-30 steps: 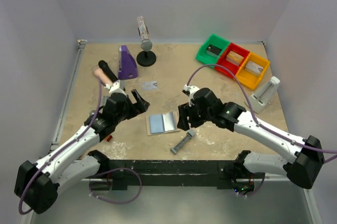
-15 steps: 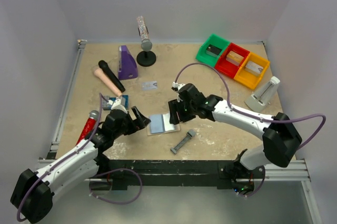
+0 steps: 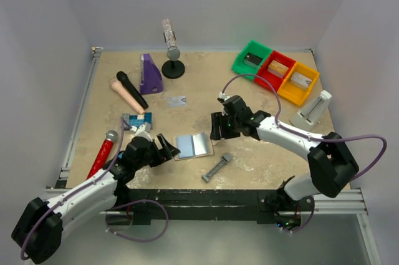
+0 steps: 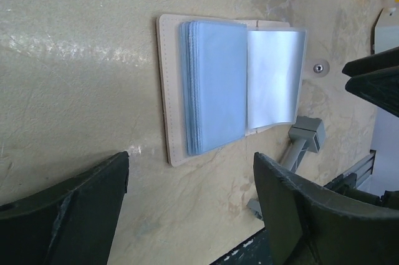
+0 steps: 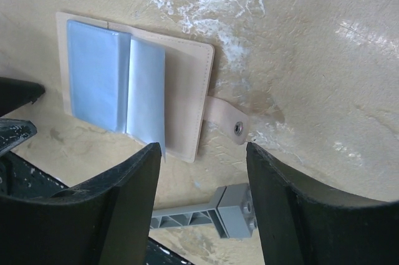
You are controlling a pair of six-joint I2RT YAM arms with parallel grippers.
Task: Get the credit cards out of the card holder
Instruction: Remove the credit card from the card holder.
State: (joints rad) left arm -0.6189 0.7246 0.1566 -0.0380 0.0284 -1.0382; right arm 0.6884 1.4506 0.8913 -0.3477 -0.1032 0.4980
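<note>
The card holder (image 3: 193,146) lies open on the table near the front edge, with pale blue sleeves on its left half and a shiny clear sleeve on its right. One pale grey credit card (image 3: 178,100) lies flat on the table farther back. My left gripper (image 3: 163,148) is open just left of the holder, whose tan edge (image 4: 163,90) lies beyond the gripper (image 4: 191,168). My right gripper (image 3: 216,129) hangs open over the holder's right edge and snap tab (image 5: 235,126), with nothing between its fingers (image 5: 202,153). No card shows inside the sleeves.
A grey bar-shaped tool (image 3: 217,168) lies just right of the holder toward the front. A blue studded block (image 3: 136,119), a red-handled microphone (image 3: 104,153) and a black one (image 3: 129,89) lie at the left. Green (image 3: 251,59), red (image 3: 275,69) and yellow (image 3: 298,82) bins stand at the back right.
My left gripper has come down and toward the holder's left side, its jaws slightly narrower. My right gripper went left over the holder, then drew back to its right edge.
</note>
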